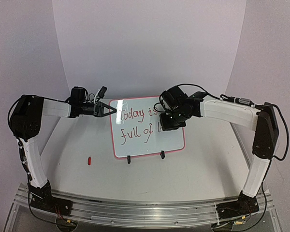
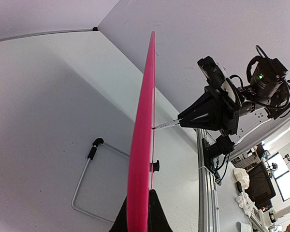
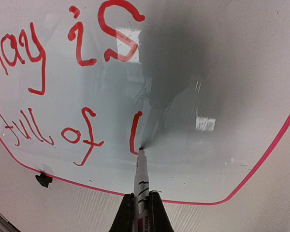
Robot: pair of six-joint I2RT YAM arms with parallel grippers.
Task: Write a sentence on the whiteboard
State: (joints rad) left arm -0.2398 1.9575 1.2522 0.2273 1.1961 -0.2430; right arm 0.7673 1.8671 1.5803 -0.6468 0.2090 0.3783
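White worktop [image 1: 77,169] carries the whiteboard [image 1: 171,140] upright at centre, its left edge pinched between the left fingers [image 2: 158,220]. Right fingers [image 3: 154,215] pinch the marker [image 3: 140,176], its tip at the foot of the last "l" of the sentence [image 3: 87,140]. Light, even pressure and small rightward strokes should keep the board from tipping.

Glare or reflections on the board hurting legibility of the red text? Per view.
Right wrist: the whiteboard mirrors a dark smear and two bright patches, one over the 's', yet the sentence reads fine and the marker tip is sharp. Top external: small glare streak at the board's upper-left corner; the right gripper hides the line ends. Left wrist: board edge-on, no writing visible.
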